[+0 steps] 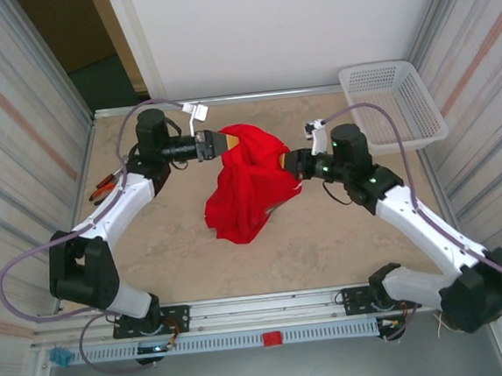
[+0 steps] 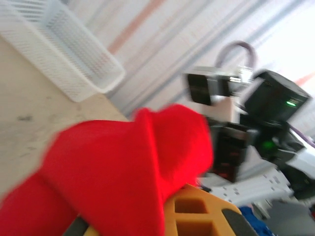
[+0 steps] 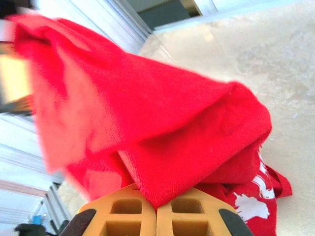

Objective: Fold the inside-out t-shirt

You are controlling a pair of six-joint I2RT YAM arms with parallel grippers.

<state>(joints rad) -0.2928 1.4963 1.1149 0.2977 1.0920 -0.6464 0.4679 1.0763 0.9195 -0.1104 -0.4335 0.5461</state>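
The inside-out t-shirt (image 1: 246, 184) is bright red and hangs bunched between my two grippers, its lower end resting on the table (image 1: 326, 243). My left gripper (image 1: 229, 141) holds the shirt's upper left edge. In the left wrist view the red cloth (image 2: 118, 167) runs down between the orange fingers (image 2: 202, 211) and covers the left one. My right gripper (image 1: 285, 161) grips the shirt's right side. Its two fingertips (image 3: 156, 205) meet on a fold of the cloth (image 3: 162, 118). A whitish print (image 3: 251, 204) shows on the lower part of the shirt.
A white mesh basket (image 1: 398, 105) stands at the back right corner, against the wall. Orange-handled tools (image 1: 103, 185) lie at the table's left edge. Striped walls close in both sides. Bare tabletop lies in front of the shirt.
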